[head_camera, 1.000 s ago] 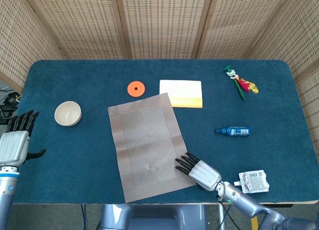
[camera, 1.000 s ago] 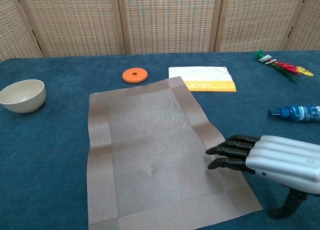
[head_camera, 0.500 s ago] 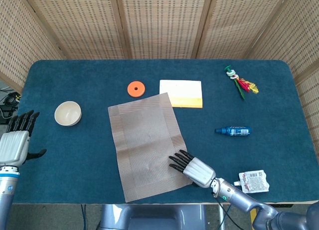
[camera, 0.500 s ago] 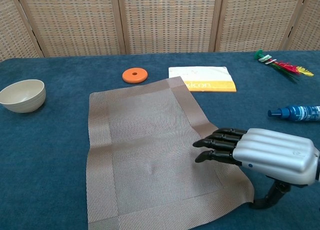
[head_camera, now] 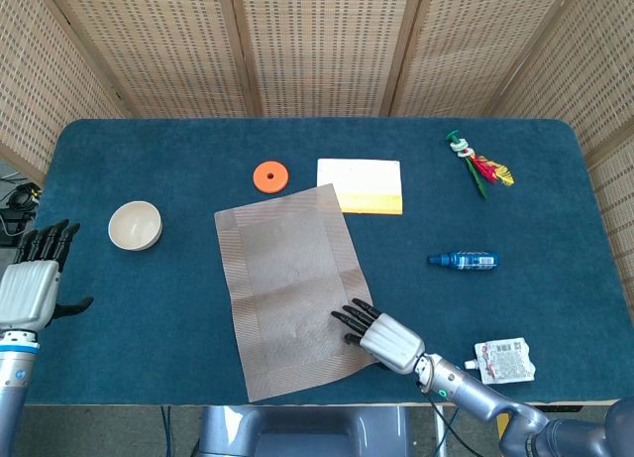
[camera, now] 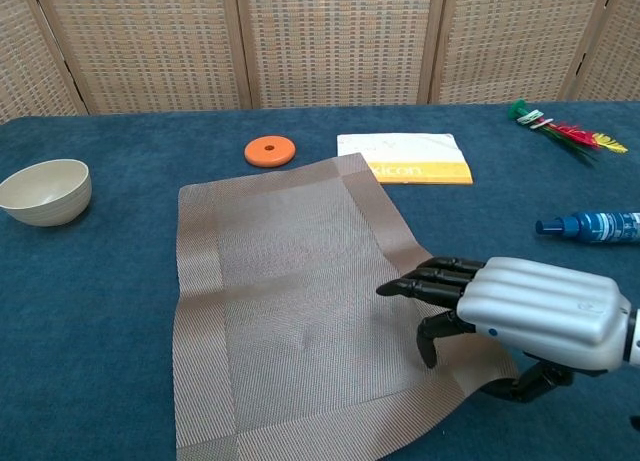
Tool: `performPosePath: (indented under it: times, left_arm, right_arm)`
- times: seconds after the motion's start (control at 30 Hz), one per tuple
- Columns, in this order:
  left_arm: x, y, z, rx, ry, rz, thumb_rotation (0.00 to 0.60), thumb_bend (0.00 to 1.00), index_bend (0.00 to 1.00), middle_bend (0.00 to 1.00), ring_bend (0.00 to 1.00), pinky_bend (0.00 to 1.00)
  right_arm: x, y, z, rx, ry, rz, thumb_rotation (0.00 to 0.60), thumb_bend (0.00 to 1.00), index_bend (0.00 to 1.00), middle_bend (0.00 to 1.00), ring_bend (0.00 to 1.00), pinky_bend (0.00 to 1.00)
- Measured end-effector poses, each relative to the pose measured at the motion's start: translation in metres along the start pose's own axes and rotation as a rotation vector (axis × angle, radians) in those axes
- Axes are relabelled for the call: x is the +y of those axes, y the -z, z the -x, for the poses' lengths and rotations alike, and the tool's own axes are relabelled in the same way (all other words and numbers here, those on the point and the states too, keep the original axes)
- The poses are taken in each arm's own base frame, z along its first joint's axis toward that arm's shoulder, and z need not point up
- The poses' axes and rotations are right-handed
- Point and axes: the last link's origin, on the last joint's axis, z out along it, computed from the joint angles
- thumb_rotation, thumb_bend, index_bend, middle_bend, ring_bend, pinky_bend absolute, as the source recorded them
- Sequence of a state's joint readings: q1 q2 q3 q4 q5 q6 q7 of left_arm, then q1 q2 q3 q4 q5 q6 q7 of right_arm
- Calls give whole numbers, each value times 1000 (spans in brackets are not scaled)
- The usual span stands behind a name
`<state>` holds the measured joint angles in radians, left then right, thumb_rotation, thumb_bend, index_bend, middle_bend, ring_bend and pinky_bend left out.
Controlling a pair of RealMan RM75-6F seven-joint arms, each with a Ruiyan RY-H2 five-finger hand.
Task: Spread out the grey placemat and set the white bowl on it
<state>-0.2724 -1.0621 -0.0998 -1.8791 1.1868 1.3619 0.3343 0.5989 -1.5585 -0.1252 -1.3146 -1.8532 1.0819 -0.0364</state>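
While the grey placemat point(head_camera: 292, 288) lies unfolded and nearly flat on the blue table point(head_camera: 555, 199), its near right corner looks a bit rumpled under the right hand point(camera: 525, 309). That hand rests on the mat's near right part w/ dark fingers point(camera: 432, 281) spread and pointing toward the mat centre, thumb under the mat's edge; it is closing to pinch the mat. Mat sits skewed, far right corner touching or just overlapping the white-and-yellow packet point(head_camera: 361, 185).

White bowl point(head_camera: 135, 225) stands upright, well left of the mat, not on it. Left hand point(head_camera: 32, 284) is further left still, at the table edge, fingers apart and pointing away from the robot, thumb stuck out sideways, holding nothing; chest view doesn't show it.

Orange disc point(head_camera: 268, 175) lies just beyond the mat's far edge, left of the packet. Blue bottle point(head_camera: 464, 261) lies on its side, right of the mat. White pouch point(head_camera: 504, 359) is right of the mat near the front table edge, close to the right wrist. Colourful feathered toy point(head_camera: 477, 164) is far right of the mat, toward the back. Wicker screen point(head_camera: 317, 41) stands behind the table.
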Motion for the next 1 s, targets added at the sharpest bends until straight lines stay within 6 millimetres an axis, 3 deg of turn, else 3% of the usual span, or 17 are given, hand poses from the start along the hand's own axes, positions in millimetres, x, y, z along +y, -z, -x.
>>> performPosePath:
  times: [0.1,0.23,0.37,0.5,0.63,0.77,1.0]
  left_arm:
    - [0,0,0,-3,-1,2,600,0,0,0,0,0]
    - [0,0,0,-3,1,2,600,0,0,0,0,0]
    - [1,0,1,-8,0,5,600,0,0,0,0,0]
    - [3,1,2,-11,-2,11,600,0,0,0,0,0]
    - [4,2,1,-9,-1,14,600,0,0,0,0,0]
    - [4,2,2,-10,-2,14,600,0,0,0,0,0]
    - [4,1,3,-17,-5,12,600,0,0,0,0,0]
  right_arm:
    - [-1,2,-1,11,3,-9,600,770,689,0,0,0]
    - [-6,9,-6,54,21,-53,600,761,701,0,0,0]
    - [-10,31,-12,92,77,-129,600,739,703,0,0,0]
    - [-1,59,-20,84,206,-181,600,720,704,1,0,0]
    - [14,73,-30,85,375,-204,600,707,710,20,0,0]
    - [46,71,-55,103,595,-212,600,676,710,61,0,0]
    - [86,42,-91,116,863,-234,600,617,716,73,0,0]
